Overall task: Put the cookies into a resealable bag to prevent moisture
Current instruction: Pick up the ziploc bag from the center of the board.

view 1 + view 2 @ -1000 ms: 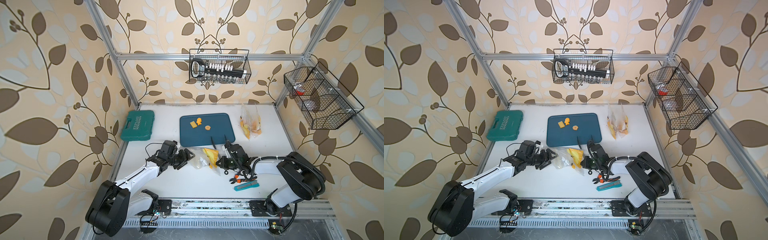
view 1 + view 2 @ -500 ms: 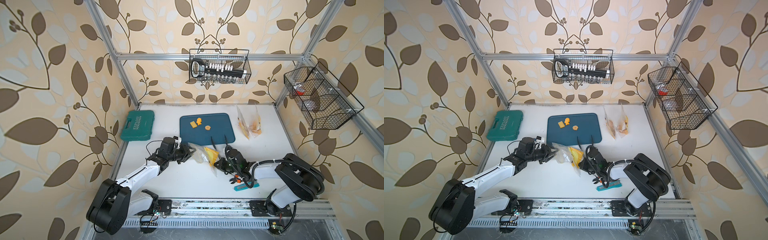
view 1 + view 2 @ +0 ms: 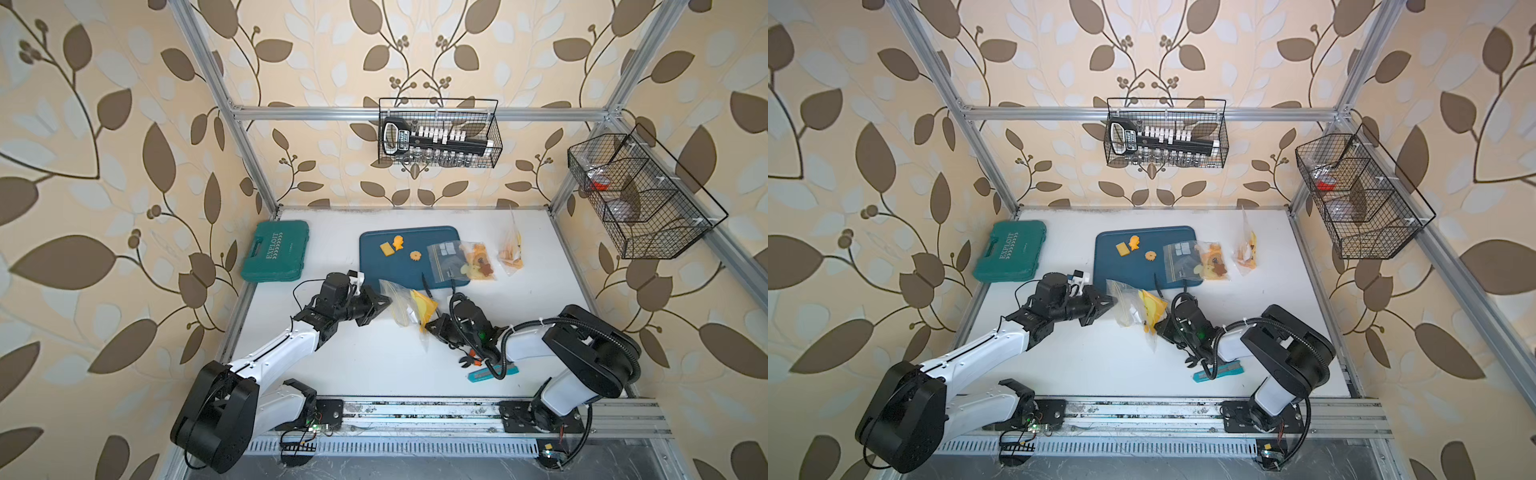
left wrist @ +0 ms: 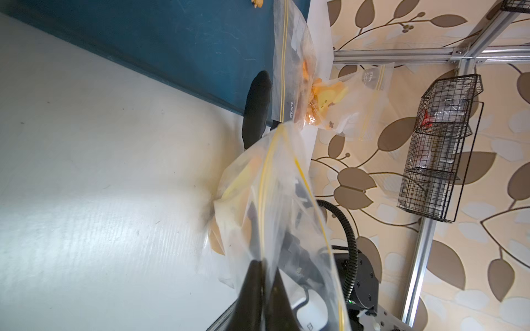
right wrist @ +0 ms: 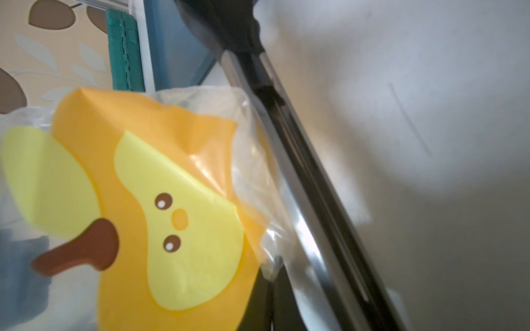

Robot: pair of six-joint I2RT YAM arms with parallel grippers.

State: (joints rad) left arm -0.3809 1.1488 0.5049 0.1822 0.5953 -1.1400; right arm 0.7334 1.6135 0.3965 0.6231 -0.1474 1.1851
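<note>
Thin clear film is the weak point here. In both top views the left gripper (image 3: 380, 305) is pressed together on one edge of the resealable bag (image 3: 401, 309), which is held up just in front of the blue tray (image 3: 374, 266). The right gripper (image 3: 434, 325), jaws also together, sits at the bag's opposite end. If the arms draw apart too hard, I judge the film could slip free or stretch.

Three loose cookies (image 3: 399, 243) lie on the tray's back left part (image 3: 1133, 242), and I can make out none inside the held bag. A filled bag (image 3: 451, 259) overlaps the tray's right edge, with cookies bunched in the end that lies off the tray. A far bag (image 3: 512, 255) stands beyond that edge with a few more. On the wall behind the tray, a wire basket (image 3: 438, 139) holds a black rack of small white pieces.

In the left wrist view the closed fingers (image 4: 252, 286) pinch one lip of the bag (image 4: 272, 200) at its yellow zip line. The other lip bows away, so the mouth gapes. A sideways tug would likely flatten it shut.

In the right wrist view the bag's cartoon fruit print (image 5: 172, 200) lies against the metal tongs (image 5: 301, 172), whose black tip points toward the tray (image 5: 177, 57). I cannot tell whether the jaws grip film, tongs or both. The tip might snag the tray's edge or poke the film.
</note>
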